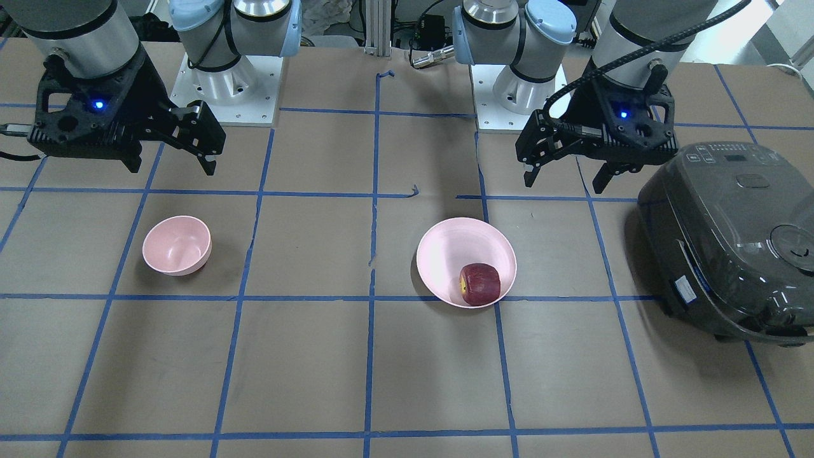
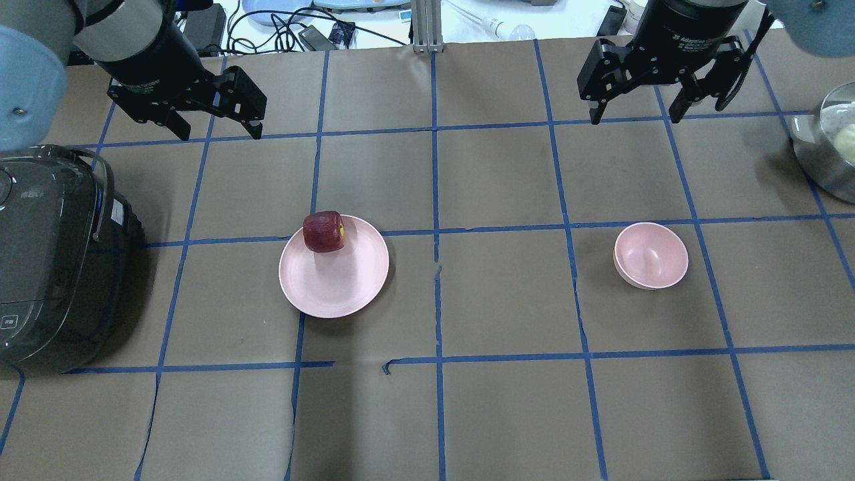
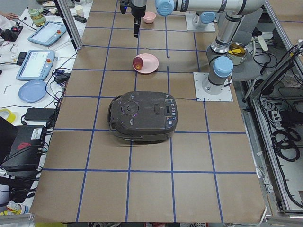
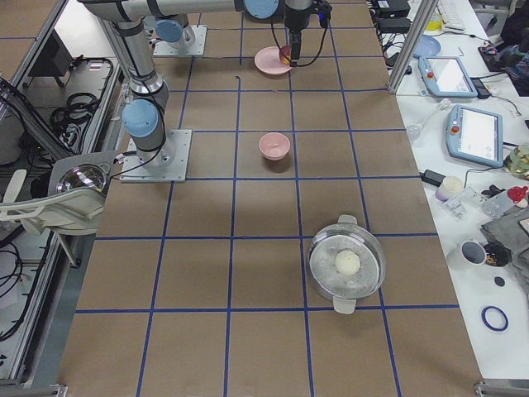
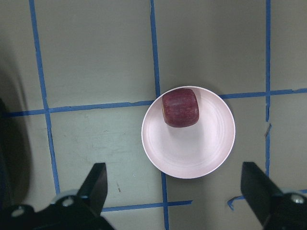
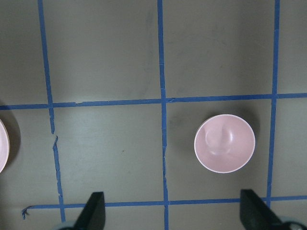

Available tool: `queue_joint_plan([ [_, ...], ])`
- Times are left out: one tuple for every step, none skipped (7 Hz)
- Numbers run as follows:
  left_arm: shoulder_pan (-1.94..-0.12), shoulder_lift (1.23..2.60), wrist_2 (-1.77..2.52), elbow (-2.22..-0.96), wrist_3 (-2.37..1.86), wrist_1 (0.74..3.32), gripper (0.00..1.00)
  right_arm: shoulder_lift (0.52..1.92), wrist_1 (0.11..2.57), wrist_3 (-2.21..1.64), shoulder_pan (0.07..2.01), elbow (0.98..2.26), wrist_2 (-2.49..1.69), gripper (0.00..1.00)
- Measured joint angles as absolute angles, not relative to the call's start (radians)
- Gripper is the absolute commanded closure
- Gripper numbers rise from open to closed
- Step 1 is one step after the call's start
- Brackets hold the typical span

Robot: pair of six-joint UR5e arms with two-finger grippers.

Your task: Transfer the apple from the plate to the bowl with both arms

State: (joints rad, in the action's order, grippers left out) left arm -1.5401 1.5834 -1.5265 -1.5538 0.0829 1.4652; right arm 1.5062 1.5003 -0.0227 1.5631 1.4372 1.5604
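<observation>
blocky matte red apple on smooth round plate

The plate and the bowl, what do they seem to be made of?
The plate: probably plastic or melamine, pale pink, semi-matte; uniform colour, only soft sheen. The bowl: likely the same, matching pink, dull highlight inside. Glazed ceramic cannot be excluded.

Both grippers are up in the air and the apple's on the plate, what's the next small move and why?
Probably bring the left gripper over the apple and down. It hangs open and empty on the plate's side, and the apple lies by the plate's rim. The bowl, on the open right gripper's side, is empty.
</observation>
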Motion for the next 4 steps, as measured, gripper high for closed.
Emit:
queue_joint_plan([
  [-1.540, 1.583, -1.527, -1.556, 0.082, 1.465, 0.00, 1.506, 1.500, -0.022, 1.563, 1.437, 1.561, 0.00],
  [-1.540, 1.583, -1.531, -1.555, 0.082, 1.465, 0.00, 1.506, 1.500, -0.021, 1.563, 1.437, 1.561, 0.00],
  [-1.540, 1.584, -1.535, -1.553, 0.081, 1.465, 0.00, 1.506, 1.500, -0.020, 1.563, 1.437, 1.562, 0.00],
  [-1.540, 1.584, -1.538, -1.551, 0.080, 1.465, 0.00, 1.506, 1.500, -0.019, 1.563, 1.437, 1.562, 0.00],
])
